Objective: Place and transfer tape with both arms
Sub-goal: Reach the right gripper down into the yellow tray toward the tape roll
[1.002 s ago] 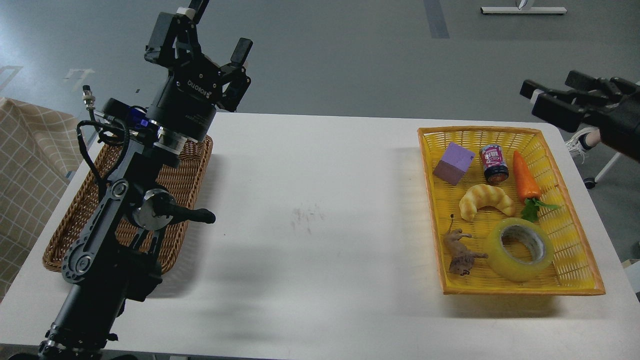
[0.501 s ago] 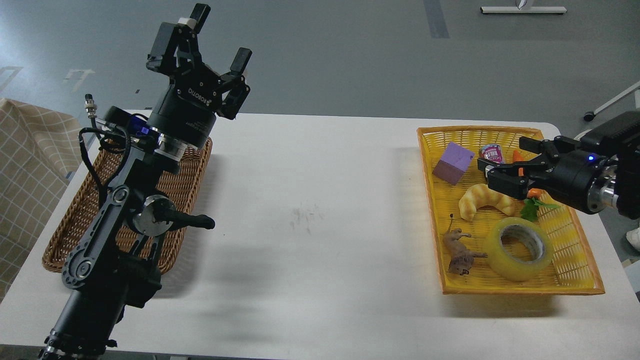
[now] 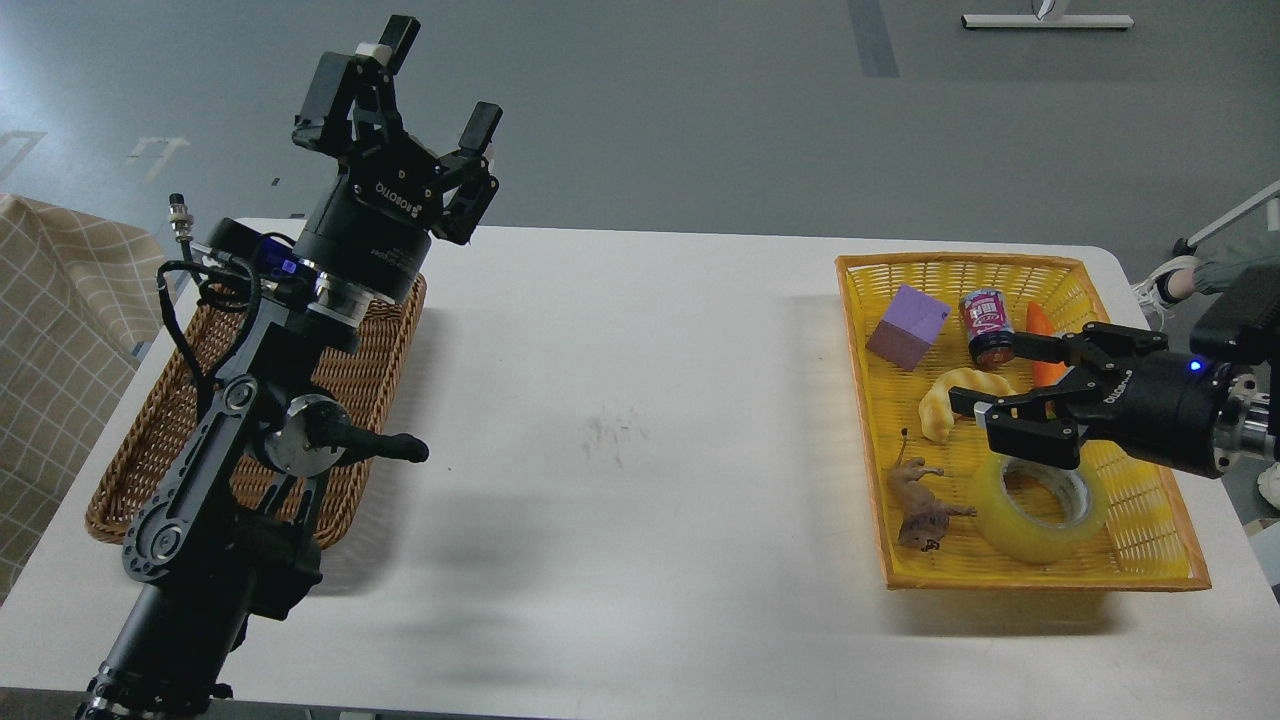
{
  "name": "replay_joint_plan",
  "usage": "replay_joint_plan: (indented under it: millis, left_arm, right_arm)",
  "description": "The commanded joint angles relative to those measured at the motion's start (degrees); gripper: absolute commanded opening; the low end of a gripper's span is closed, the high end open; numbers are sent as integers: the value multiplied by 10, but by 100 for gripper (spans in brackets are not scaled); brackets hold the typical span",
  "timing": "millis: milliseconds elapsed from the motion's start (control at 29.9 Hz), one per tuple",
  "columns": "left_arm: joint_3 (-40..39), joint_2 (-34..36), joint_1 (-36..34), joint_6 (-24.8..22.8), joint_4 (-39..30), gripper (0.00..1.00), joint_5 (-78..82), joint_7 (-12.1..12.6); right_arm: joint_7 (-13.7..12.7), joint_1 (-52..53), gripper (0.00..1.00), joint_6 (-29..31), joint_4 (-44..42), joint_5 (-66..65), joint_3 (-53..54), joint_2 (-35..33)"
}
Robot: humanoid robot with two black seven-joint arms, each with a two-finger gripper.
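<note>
The tape (image 3: 1035, 515), a translucent yellow roll with a grey-white core, lies flat in the near part of the yellow basket (image 3: 1150, 575) at the right. My right gripper (image 3: 985, 375) is open and empty, its fingers pointing left over the basket, well above and behind the tape and partly covering its far rim. My left gripper (image 3: 435, 75) is open and empty, held high over the far left of the table, above the brown wicker basket (image 3: 130, 470).
The yellow basket also holds a purple block (image 3: 907, 326), a small can (image 3: 986, 325), an orange carrot (image 3: 1042, 345), a pale croissant (image 3: 945, 400) and a brown toy animal (image 3: 920, 505). A white table (image 3: 620, 450) lies between the baskets. A checked cloth (image 3: 50, 330) hangs at the left.
My right arm has swung in from the far right and come down over the yellow basket, now still well above the tape. My left arm has barely moved.
</note>
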Motion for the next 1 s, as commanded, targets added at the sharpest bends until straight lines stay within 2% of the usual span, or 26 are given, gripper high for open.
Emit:
replay_joint_plan:
  millis: [0,368,568,635,802,969]
  left_arm:
    - [0,1,0,0,0,99,0,0]
    - [-2,1,3,0,0,99,0,-1]
    - [0,1,-2,1,0,99,-1,1]
    - [0,1,-5,0,-1,99,-1,7]
    - [0,3,-3,0,-1,99,-1,8]
    - [0,5,-2,0,0,99,-2,8]
  right_arm:
    - [1,4,94,0,-16,0,-3,-6]
    - [1,16,94,-2,-81,0,-14,-6]
    - [1,69,94,-6,-127,0,-105,-6]
    - [1,108,94,-38,-158,0,-164,-7]
    - [1,157,94,-77,-196,0,-248,-8]
    - [1,170,94,-82,-205,0,-265,-8]
